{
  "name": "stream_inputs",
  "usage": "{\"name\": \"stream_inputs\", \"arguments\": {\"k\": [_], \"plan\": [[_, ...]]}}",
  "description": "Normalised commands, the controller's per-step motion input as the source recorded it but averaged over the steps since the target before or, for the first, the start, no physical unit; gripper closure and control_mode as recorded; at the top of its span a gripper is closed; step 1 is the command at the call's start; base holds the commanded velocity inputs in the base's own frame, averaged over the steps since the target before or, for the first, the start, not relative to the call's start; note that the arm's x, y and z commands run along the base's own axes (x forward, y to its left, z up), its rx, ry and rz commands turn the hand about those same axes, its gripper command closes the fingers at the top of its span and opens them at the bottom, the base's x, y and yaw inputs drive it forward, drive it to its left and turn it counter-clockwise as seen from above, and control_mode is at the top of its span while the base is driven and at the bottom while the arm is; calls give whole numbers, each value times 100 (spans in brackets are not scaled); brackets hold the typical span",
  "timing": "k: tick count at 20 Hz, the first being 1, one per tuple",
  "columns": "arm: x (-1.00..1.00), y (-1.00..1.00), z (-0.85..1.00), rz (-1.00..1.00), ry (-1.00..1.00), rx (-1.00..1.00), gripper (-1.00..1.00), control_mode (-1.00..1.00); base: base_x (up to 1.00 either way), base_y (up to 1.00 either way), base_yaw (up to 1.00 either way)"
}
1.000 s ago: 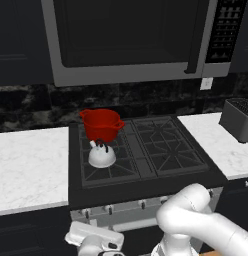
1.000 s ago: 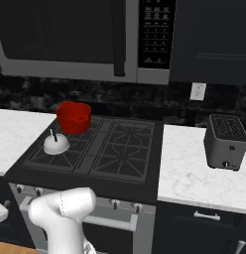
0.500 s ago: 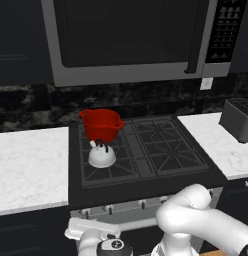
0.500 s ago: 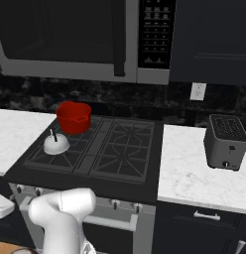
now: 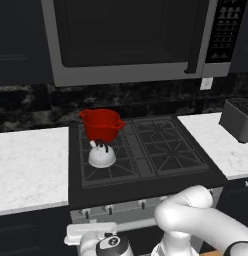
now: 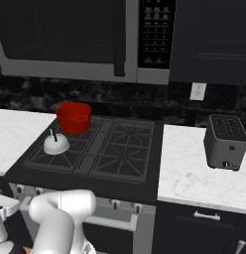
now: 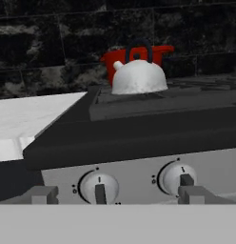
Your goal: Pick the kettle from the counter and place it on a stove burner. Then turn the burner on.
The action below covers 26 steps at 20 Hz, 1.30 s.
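The kettle (image 5: 102, 156) is sitting on the stove burner (image 5: 103, 167) at 6 o'clock of the red pot (image 5: 101, 124), while the wide-open, empty pincer (image 7: 113, 194) is being levelled at the knobs (image 7: 99, 188), where squarely centring on the proper knob is being judged essential.

A red pot (image 5: 101, 124) sat at the rear left of the cooktop (image 5: 166, 145). A toaster (image 6: 225, 142) stood on the right counter (image 6: 194, 173), near its back edge. A microwave (image 5: 126, 40) hung above the cooktop. Several knobs (image 7: 99, 187) showed on the stove front (image 7: 139, 178). An outlet (image 6: 197, 91) sat on the dark backsplash (image 6: 120, 99).
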Motion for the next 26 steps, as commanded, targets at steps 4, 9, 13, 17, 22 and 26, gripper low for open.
{"name": "stream_inputs", "arguments": {"k": [4,9,13,17,22,26], "plan": [[8,16,-26,8,-9,-4,-100,-100,0,0,0],[12,15,-15,3,-9,0,-100,-100,0,0,0],[18,9,-6,1,-6,0,-100,-100,0,0,0],[15,12,-12,0,-3,0,-100,-100,0,0,0],[14,14,-10,0,0,0,-100,-100,0,0,0],[17,11,-7,0,0,0,-100,-100,0,0,0]]}}
